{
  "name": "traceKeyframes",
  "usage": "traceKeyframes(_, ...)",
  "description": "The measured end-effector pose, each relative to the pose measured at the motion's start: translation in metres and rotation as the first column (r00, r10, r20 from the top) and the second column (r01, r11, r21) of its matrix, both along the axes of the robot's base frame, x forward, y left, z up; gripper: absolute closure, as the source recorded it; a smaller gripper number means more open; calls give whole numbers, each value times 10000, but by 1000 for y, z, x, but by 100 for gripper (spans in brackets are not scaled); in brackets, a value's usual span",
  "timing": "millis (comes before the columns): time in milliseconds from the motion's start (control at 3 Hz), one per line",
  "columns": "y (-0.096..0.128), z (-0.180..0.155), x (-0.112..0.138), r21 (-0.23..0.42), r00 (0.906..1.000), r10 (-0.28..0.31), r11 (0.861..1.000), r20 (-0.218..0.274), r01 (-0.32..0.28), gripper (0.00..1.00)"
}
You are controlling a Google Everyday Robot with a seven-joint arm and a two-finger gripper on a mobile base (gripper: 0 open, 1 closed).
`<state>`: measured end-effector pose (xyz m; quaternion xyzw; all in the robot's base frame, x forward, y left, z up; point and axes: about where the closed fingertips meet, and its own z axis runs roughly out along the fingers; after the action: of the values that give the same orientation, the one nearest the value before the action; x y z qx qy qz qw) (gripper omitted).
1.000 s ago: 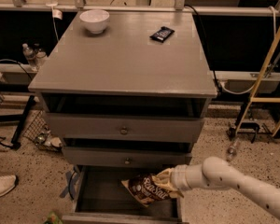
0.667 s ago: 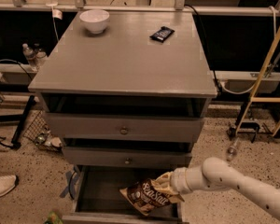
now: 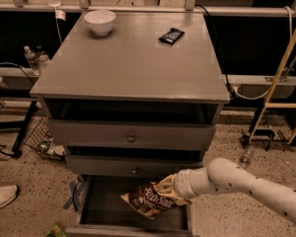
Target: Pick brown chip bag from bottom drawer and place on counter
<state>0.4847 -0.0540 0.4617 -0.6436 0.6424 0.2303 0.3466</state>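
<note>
Camera view: over the bottom drawer (image 3: 102, 207), your gripper (image 3: 170, 185) has jaws clamped on the brown chip bag (image 3: 149, 200) for lifting out.

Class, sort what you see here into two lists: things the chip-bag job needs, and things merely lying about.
Job: crinkly dark-brown chip bag; deep grey bottom drawer; flat grey counter; white arm's gripper, at the bag's upper corner.
Lying about: round white bowl; small flat black wrapper; white shoe.
</note>
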Motion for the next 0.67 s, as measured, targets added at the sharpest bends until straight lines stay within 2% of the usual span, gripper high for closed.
traceKeyframes(333, 12, 35, 1, -464, 9966, 510, 9978, 640, -480, 100)
traceKeyframes(667, 17, 77, 15, -797, 9897, 1004, 9925, 1025, -924, 100)
